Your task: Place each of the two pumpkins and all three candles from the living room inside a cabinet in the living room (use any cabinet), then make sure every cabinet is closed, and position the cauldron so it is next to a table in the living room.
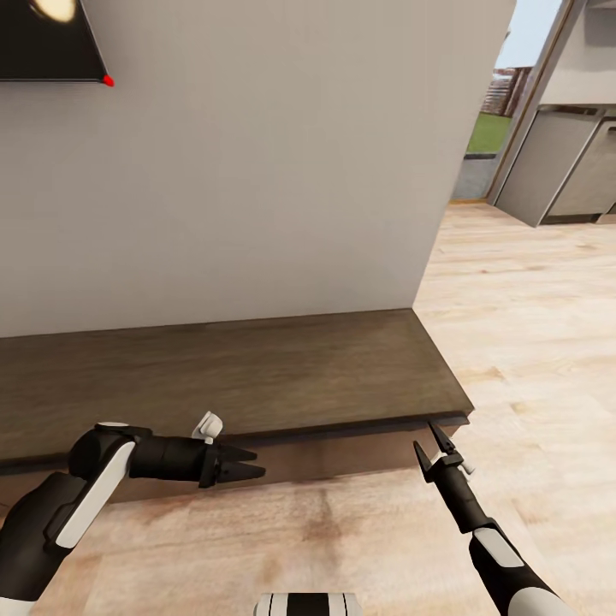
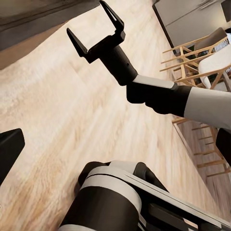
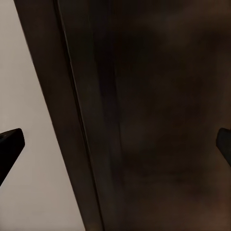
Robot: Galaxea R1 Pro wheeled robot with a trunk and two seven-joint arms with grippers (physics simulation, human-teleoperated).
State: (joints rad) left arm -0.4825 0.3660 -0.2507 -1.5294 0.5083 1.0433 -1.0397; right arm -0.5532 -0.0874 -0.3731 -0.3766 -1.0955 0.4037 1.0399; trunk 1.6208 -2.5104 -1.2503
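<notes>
1. Dark-brown wood runs across my head view: the cabinet [image 1: 257,376], long and low against the pale wall [image 1: 257,171], with its flat front shut as far as I can see and nothing on its top.
2. My right gripper [image 1: 434,448] sits just below the cabinet's right front corner, fingers spread wide and nothing between them; whether the tips touch the top's edge I cannot tell.
3. From the left wrist camera I see that same right gripper [image 2: 95,28] as an open fork over the light wood floor [image 2: 57,115], close to the cabinet's dark base.
4. From the right wrist camera, the cabinet's dark panel [image 3: 159,115] is very close, with one black fingertip [image 3: 9,144] at each side of the picture, well apart.
5. My left gripper [image 1: 254,461] points sideways along the cabinet front, low, just in front of it. Its fingers stand a little apart and hold nothing.
6. Off to the right I see grey kitchen cupboards [image 1: 565,162], and wooden chairs [image 2: 202,57] in the left wrist picture.
</notes>
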